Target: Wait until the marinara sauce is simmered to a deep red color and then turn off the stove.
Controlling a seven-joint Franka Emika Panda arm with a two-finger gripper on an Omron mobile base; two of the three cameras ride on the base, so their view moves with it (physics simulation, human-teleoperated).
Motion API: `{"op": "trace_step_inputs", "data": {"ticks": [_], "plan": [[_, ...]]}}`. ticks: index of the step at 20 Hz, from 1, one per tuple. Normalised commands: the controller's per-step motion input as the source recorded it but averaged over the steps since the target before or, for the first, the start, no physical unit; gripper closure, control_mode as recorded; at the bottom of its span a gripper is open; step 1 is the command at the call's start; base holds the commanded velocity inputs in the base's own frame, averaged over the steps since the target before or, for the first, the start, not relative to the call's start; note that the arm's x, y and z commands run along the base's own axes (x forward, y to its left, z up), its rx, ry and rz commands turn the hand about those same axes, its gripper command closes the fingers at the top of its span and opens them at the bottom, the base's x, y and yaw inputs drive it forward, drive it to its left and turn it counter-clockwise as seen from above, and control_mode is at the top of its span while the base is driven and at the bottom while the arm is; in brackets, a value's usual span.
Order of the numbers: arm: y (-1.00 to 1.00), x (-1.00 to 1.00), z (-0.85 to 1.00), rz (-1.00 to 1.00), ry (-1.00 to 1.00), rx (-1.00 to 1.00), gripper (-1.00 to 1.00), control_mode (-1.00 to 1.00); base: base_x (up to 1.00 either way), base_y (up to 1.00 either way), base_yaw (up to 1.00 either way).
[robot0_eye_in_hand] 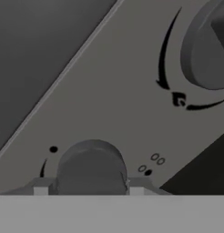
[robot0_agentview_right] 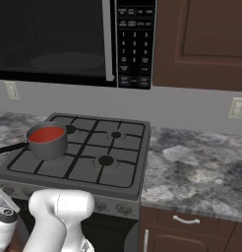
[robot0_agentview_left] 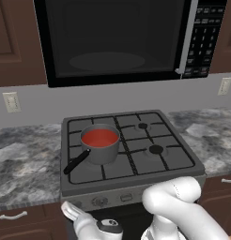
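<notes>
Hand view: the two-finger gripper (robot0_eye_in_hand: pixel 89 191) is closed on a round grey front knob (robot0_eye_in_hand: pixel 92 169), directly ahead of the fingers on the grey gas stove's (robot0_agentview_left: pixel 136 161) front panel. Behind and above it, smooth red marinara sauce (robot0_agentview_left: pixel 99 137) fills the small grey saucepan (robot0_agentview_left: pixel 102 152) on the near-left burner.

A home kitchen: gas stove (robot0_agentview_left: pixel 131 145), microwave (robot0_agentview_left: pixel 122 37) above, marble-look counter (robot0_agentview_right: pixel 196 162), dark wood cabinets (robot0_agentview_right: pixel 201 42).

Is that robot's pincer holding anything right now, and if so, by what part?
Yes. The pincer is shut on a stove knob, its two fingers clamping the knob's round sides, one on each side.
</notes>
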Motion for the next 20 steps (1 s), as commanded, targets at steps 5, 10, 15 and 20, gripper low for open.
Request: {"op": "trace_step_inputs", "data": {"ticks": [5, 10, 15, 20], "plan": [[0.0, -0.13, 0.0, -0.16, 0.09, 0.26, 1.0, -1.0, 0.0, 0.0, 0.0], [0.0, -0.13, 0.0, -0.17, 0.09, 0.26, 1.0, -1.0, 0.0, 0.0, 0.0], [0.03, -0.09, -0.05, -0.19, 0.07, 0.23, 1.0, -1.0, 0.0, 0.0, 0.0], [0.08, -0.06, -0.12, -0.2, 0.05, 0.21, 1.0, -1.0, 0.0, 0.0, 0.0]]}}
